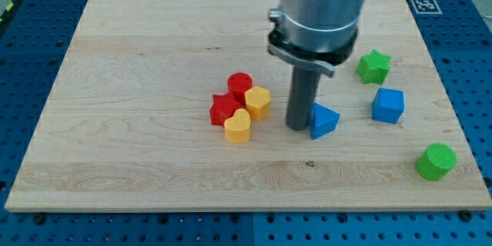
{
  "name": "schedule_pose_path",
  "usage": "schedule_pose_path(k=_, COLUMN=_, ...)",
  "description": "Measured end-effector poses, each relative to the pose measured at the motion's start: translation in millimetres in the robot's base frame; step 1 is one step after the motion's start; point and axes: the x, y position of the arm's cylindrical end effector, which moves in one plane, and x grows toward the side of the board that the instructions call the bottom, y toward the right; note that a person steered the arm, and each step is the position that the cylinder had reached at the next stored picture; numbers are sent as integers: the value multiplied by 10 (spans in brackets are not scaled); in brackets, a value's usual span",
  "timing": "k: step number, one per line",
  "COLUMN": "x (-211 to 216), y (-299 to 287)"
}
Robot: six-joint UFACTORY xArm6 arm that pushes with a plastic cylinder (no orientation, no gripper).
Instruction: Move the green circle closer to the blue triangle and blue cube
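The green circle (436, 161) sits near the board's bottom right corner. The blue triangle (324, 120) lies right of the board's centre. The blue cube (387, 105) sits to the triangle's right, above and left of the green circle. My tip (298, 127) rests on the board right against the blue triangle's left side, far left of the green circle. The rod hangs from the grey arm (323, 8) at the view's top.
A green star (373, 66) sits above the blue cube. A cluster left of my tip holds a red cylinder (239, 84), a red star (223, 109), a yellow hexagon (258, 101) and a yellow heart (237, 126). The wooden board (138, 84) lies on a blue perforated table.
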Motion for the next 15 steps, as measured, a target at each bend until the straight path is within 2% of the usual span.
schedule_pose_path(k=2, x=0, y=772)
schedule_pose_path(k=4, x=101, y=720)
schedule_pose_path(k=5, x=461, y=592)
schedule_pose_path(k=7, x=794, y=1540)
schedule_pose_path(k=8, x=1015, y=1831)
schedule_pose_path(k=9, x=1077, y=1912)
schedule_pose_path(k=11, x=1029, y=2632)
schedule_pose_path(k=13, x=939, y=2654)
schedule_pose_path(k=15, x=937, y=2266)
